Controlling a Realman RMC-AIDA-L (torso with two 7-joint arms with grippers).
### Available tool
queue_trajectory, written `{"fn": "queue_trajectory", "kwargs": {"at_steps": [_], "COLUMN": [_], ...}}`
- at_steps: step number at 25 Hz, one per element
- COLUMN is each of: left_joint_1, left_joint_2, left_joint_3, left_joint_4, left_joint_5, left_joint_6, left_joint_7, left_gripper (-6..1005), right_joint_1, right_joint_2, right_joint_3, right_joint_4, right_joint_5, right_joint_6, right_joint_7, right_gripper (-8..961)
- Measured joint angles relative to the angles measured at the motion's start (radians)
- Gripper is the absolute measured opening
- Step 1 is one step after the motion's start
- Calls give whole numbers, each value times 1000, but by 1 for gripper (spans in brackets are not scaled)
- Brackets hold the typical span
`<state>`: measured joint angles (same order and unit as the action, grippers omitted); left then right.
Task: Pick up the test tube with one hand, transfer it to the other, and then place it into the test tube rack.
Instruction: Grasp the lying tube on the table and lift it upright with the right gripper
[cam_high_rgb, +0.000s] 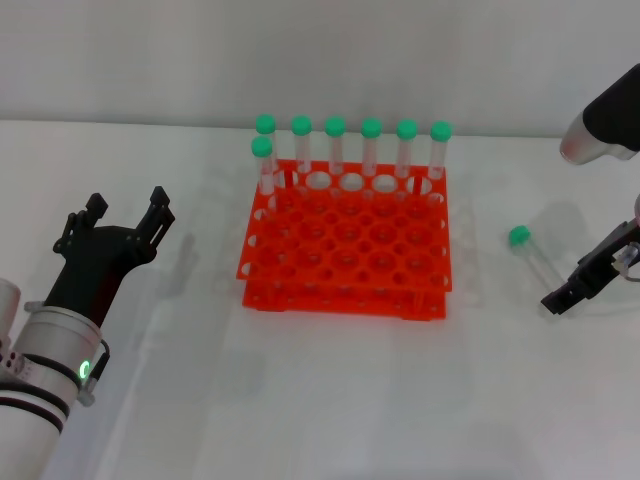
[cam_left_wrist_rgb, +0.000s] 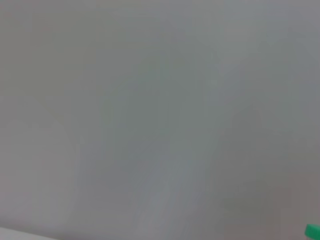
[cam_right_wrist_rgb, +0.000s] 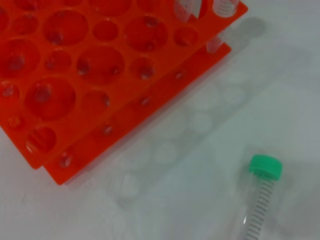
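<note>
The test tube (cam_high_rgb: 532, 255) lies flat on the white table to the right of the rack, green cap pointing away from me; the right wrist view shows the tube (cam_right_wrist_rgb: 259, 205) close up, with nothing holding it. The all-black right gripper (cam_high_rgb: 560, 297) hovers low just beyond the tube's clear end, not touching it. At the far left my left gripper (cam_high_rgb: 125, 212), with silver wrist and green light, is open and empty. Between them stands the orange test tube rack (cam_high_rgb: 345, 255), whose corner also fills part of the right wrist view (cam_right_wrist_rgb: 75, 75).
Several green-capped tubes (cam_high_rgb: 370, 150) stand upright along the rack's back row and back-left corner. A sliver of green cap (cam_left_wrist_rgb: 313, 231) shows at the edge of the left wrist view. Bare white table (cam_high_rgb: 330, 400) lies in front of the rack.
</note>
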<state>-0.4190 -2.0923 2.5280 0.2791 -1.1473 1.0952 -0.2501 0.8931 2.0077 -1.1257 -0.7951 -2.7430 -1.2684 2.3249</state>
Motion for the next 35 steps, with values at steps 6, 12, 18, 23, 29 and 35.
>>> {"fn": "queue_trajectory", "kwargs": {"at_steps": [6,12,18,23,29,35], "left_joint_1": [-1,-1,-1,-3,-9,-12], "left_joint_2": [0,0,0,0,0,0], "left_joint_3": [0,0,0,0,0,0], "left_joint_4": [0,0,0,0,0,0], "left_joint_5": [0,0,0,0,0,0], "left_joint_6": [0,0,0,0,0,0], "left_joint_7": [0,0,0,0,0,0], "left_gripper": [864,864,863,863,863,863], "right_joint_1": [16,19,25,35,36,38], "right_joint_2": [2,5,5,4,1,0], "right_joint_3": [1,6,7,7,7,7], "right_joint_4": [39,47,68,95,97,99], "right_joint_5": [-6,-9,-11,-11,-14,-35], "right_joint_6": [5,24,38,55,57,53], "right_joint_7": [0,9,10,11,11,11], "right_gripper": [682,634,620,617,562,485]}}
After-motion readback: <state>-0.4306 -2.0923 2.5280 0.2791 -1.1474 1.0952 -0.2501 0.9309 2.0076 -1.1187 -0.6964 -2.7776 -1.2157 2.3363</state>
